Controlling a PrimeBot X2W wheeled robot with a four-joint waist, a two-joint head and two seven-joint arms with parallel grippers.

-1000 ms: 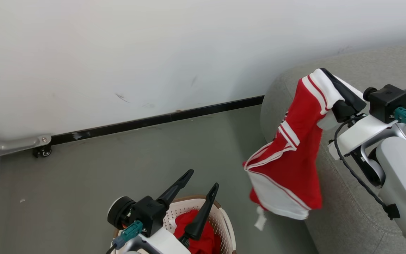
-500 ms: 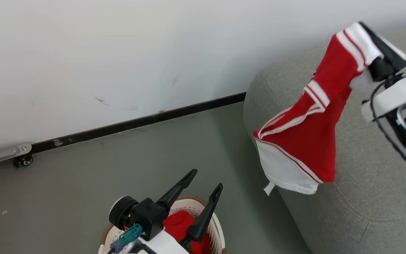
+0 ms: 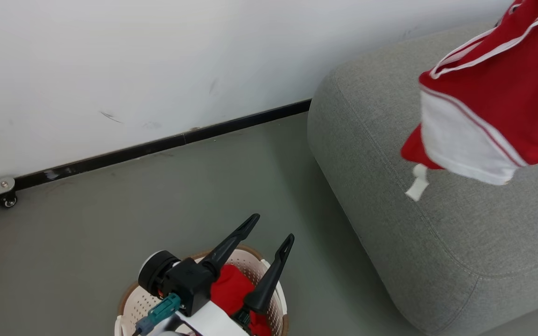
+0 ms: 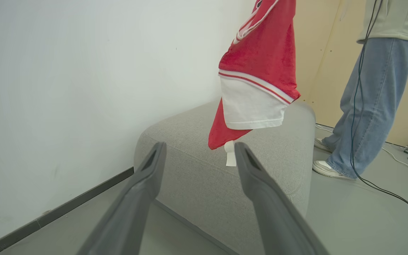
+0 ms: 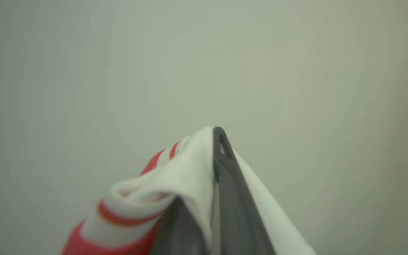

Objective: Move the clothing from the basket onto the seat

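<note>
A red and white garment of the clothing hangs in the air over the grey seat, its white tag dangling just above the cushion. My right gripper is shut on the garment's white, red-striped edge, against a blank wall. More red clothing lies in the cream basket at the bottom. My left gripper stands open above the basket, holding nothing. From the left wrist, the left gripper points at the seat and the hanging garment.
A white wall with a black skirting strip runs behind the grey floor. A small caster sits at the wall's far left. A person in jeans stands beyond the seat, with cables trailing on the floor.
My right gripper has carried the garment up and to the right, from the seat's side to over its top. The head view has shifted. The left gripper stays open over the basket.
</note>
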